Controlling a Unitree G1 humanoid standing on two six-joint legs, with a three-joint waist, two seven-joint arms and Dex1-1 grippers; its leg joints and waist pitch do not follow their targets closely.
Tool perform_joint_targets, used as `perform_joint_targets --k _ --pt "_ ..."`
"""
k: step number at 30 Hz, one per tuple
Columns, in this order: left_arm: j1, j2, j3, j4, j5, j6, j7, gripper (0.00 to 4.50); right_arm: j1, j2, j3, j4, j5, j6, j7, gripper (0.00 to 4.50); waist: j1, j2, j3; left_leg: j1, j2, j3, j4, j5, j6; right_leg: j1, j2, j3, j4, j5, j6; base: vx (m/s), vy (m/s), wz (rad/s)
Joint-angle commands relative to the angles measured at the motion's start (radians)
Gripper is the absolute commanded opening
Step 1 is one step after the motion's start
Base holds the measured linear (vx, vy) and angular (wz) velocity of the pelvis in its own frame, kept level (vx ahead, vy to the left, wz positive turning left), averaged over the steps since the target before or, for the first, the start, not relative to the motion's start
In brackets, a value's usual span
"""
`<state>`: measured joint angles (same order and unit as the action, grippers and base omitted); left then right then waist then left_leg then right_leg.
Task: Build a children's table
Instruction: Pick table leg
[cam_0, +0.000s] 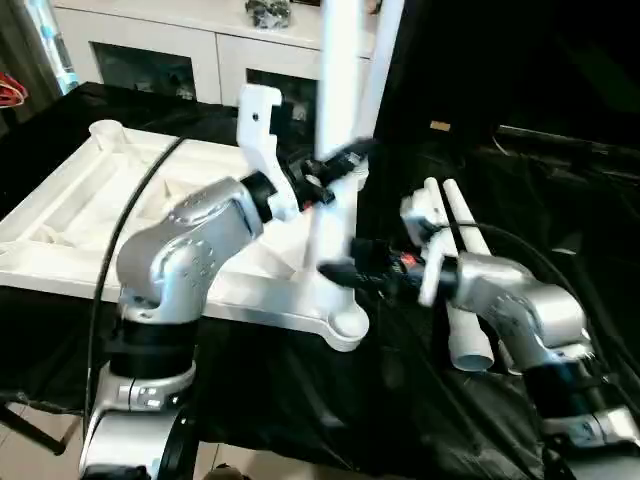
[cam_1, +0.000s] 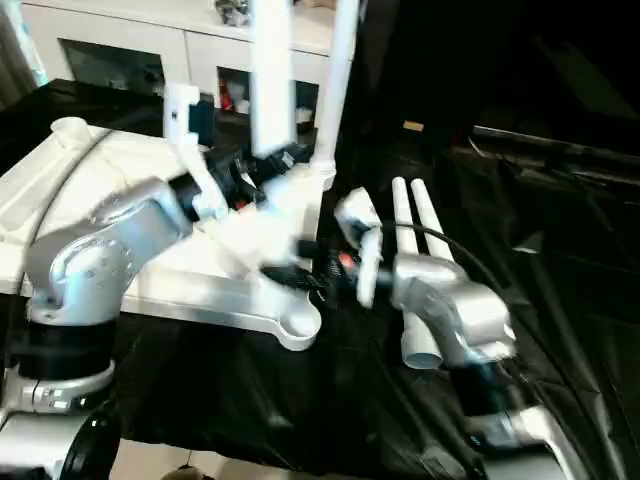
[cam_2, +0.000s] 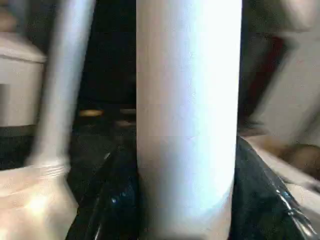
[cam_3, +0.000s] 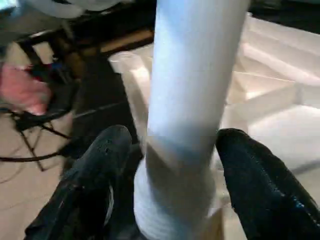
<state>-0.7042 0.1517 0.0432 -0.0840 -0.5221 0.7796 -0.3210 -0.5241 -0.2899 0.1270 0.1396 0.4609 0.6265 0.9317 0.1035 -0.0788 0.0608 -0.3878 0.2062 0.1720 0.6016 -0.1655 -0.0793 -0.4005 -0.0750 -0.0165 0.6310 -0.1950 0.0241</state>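
Nearest, left claw (cam_2: 185, 200) clenched on upright white leg (cam_0: 335, 120), black fingers (cam_2: 107, 200) pressed to both sides. Lower on same leg, right claw (cam_3: 175, 190) released, fingers (cam_3: 95, 185) flanking with gaps. Leg held above near corner socket (cam_0: 345, 325) of upturned tabletop (cam_0: 80, 200) on black bench (cam_0: 300, 400).

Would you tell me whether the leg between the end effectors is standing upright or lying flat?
Upright: the leg rises steeply from the upturned tabletop, while two spare legs lie flat on the black cloth.

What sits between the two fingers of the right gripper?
A white table leg stands upright between the right gripper's black fingers, with slight gaps on both sides, seen in the right wrist view.
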Motion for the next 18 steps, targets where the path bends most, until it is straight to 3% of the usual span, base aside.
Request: perform_joint_targets --k 1,6,10,14,18 --pt "-0.021 0.000 -0.021 -0.009 0.033 -0.003 0.037 1.81 -0.025 0.006 -0.003 0.034 -0.030 0.000 -0.067 3.05 -0.002 0.004 -0.076 0.021 0.010 0.003 -0.067 -0.113 -0.045 0.044 -0.038 0.016 -0.063 -0.080 -0.170 0.000 0.000 0.00" --pt "-0.019 -0.017 -0.055 -0.032 0.050 -0.010 0.038 1.81 -0.058 0.045 -0.016 0.108 -0.068 -0.018 -0.156 3.05 -0.001 0.002 -0.078 0.021 0.009 0.006 -0.065 -0.091 -0.035 0.046 -0.036 0.016 -0.058 -0.024 -0.188 0.000 0.000 0.00" --pt "-0.022 -0.024 -0.078 -0.027 0.072 -0.021 0.039 1.81 -0.081 0.070 -0.026 0.142 -0.064 -0.011 -0.167 3.05 -0.002 0.001 -0.076 0.021 0.010 0.007 -0.066 -0.110 -0.031 0.045 -0.037 0.016 -0.061 -0.043 -0.189 0.000 0.000 0.00" --pt "-0.017 -0.018 -0.098 -0.030 0.080 -0.033 0.005 1.81 -0.099 0.065 -0.012 0.160 -0.063 -0.015 -0.133 3.05 -0.001 0.003 -0.074 0.022 0.011 0.006 -0.068 -0.132 -0.036 0.043 -0.039 0.017 -0.065 -0.083 -0.180 0.000 0.000 0.00" --pt "-0.018 -0.013 -0.109 -0.042 0.050 -0.032 -0.061 1.81 -0.105 0.044 0.006 0.153 -0.060 -0.058 -0.059 3.05 0.000 0.000 -0.076 0.020 0.011 0.007 -0.066 -0.117 -0.033 0.045 -0.039 0.017 -0.062 -0.062 -0.180 0.000 0.000 0.00"
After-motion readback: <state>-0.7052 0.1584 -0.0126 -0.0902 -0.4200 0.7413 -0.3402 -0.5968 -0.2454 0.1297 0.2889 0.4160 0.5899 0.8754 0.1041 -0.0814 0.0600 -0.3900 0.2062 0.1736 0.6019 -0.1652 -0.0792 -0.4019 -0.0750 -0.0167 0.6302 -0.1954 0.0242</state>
